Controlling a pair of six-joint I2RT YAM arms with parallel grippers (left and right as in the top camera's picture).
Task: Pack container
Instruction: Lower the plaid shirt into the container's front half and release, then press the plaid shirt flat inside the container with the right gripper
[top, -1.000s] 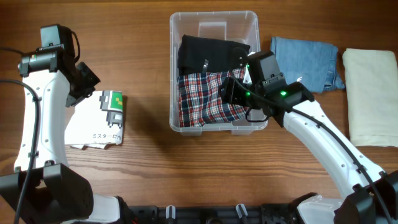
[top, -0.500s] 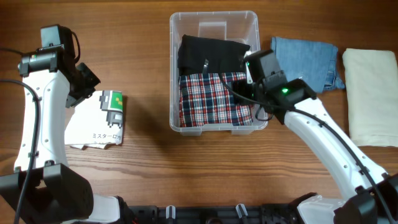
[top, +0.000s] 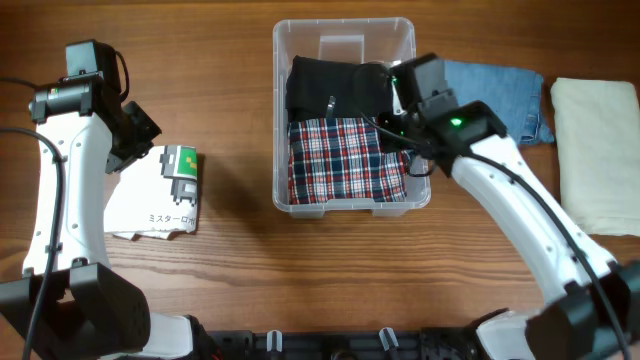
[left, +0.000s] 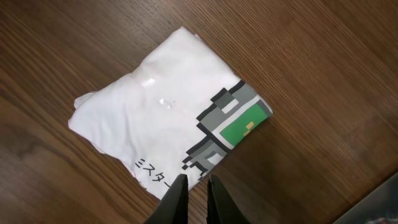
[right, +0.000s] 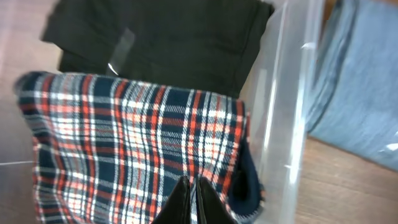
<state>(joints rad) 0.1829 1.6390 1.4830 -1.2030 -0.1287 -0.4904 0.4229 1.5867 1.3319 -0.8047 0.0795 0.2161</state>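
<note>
The clear container (top: 345, 22) stands at the table's far middle, its right wall (right: 286, 106) showing in the right wrist view. A black garment (top: 330, 85) (right: 168, 37) fills its far half and a folded plaid cloth (top: 340, 160) (right: 137, 143) lies in the near half. My right gripper (top: 388, 128) (right: 189, 183) hangs over the plaid's right edge, shut, with nothing held. At the left, my left gripper (top: 148, 128) (left: 196, 182) hovers shut and empty above a folded white printed T-shirt (top: 160, 195) (left: 161, 118).
Folded blue jeans (top: 495, 95) (right: 360, 93) lie just right of the bin. A folded cream cloth (top: 595, 150) rests at the far right. The wooden tabletop (top: 240, 270) shows between the shirt and the bin.
My right gripper shut and drew back toward the bin's right wall. The plaid cloth settled flat in the container. The left arm stayed still.
</note>
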